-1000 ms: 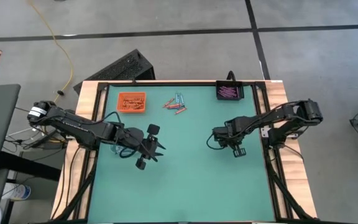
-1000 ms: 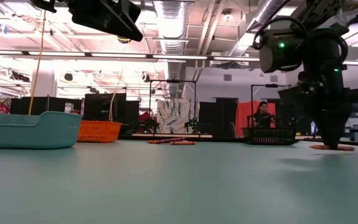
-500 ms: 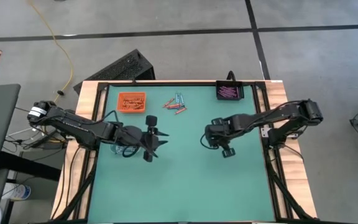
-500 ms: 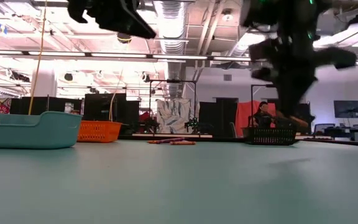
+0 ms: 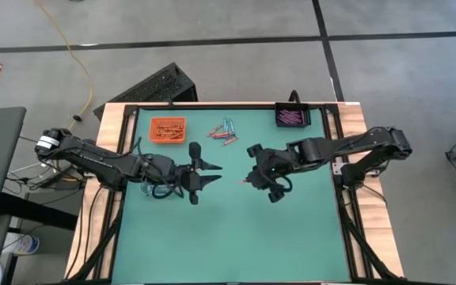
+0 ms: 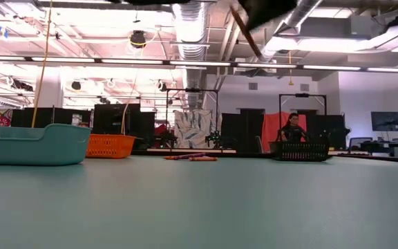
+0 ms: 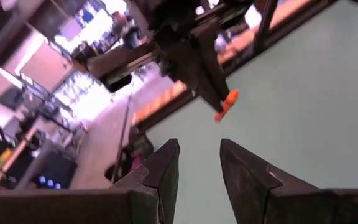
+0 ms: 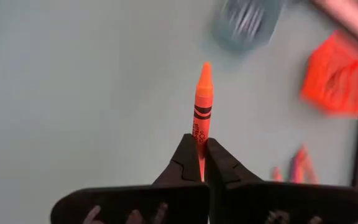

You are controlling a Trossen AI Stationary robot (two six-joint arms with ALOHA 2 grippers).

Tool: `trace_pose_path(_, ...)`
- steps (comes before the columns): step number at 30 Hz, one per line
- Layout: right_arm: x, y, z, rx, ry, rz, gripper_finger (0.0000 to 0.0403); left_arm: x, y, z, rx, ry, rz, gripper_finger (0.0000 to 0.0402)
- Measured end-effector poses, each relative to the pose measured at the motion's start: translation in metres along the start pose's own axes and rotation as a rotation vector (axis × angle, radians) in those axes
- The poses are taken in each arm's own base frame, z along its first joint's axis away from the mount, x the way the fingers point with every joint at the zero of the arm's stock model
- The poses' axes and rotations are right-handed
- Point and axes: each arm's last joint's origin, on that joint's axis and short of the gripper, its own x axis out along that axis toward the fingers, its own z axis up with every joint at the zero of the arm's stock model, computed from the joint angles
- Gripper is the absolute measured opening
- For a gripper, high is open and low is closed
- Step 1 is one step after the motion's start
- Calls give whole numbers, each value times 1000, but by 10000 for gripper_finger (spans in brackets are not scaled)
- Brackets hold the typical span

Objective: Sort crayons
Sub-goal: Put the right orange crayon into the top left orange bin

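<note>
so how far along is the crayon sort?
Done: orange crayons lie in the orange tray, purple ones in the black tray. In hand: the right gripper is shut on an orange crayon mid-table, facing the open, empty left gripper. Left: a small loose pile between the trays.

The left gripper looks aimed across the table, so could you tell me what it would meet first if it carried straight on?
Probably the right gripper and the orange crayon it holds. The left gripper has its fingers open and points at them over the green table; nothing shows between them, though relative height is hard to judge.
</note>
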Motion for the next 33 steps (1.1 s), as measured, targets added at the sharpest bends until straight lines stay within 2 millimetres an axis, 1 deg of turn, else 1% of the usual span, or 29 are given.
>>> trace_pose_path(4,-14,-5,20,-64,-118,-45,0,0,4,7,6,-92,14,107)
trace_pose_path(8,-24,-8,32,-123,-193,-80,0,-2,7,15,9,-199,-2,107)
trace_pose_path(16,-27,-12,42,-186,-282,-140,0,-3,9,21,-8,-332,-66,107)
trace_pose_path(21,-30,-17,48,-201,-355,-186,0,-4,11,23,-4,-349,-38,107)
trace_pose_path(24,-30,-19,48,-218,-371,-183,0,-5,14,26,-16,-369,0,107)
trace_pose_path(29,-31,-22,50,-215,-392,-199,0,-5,16,27,-12,-393,12,107)
trace_pose_path(33,-32,-23,51,-223,-415,-206,0,3,10,24,-8,-381,10,107)
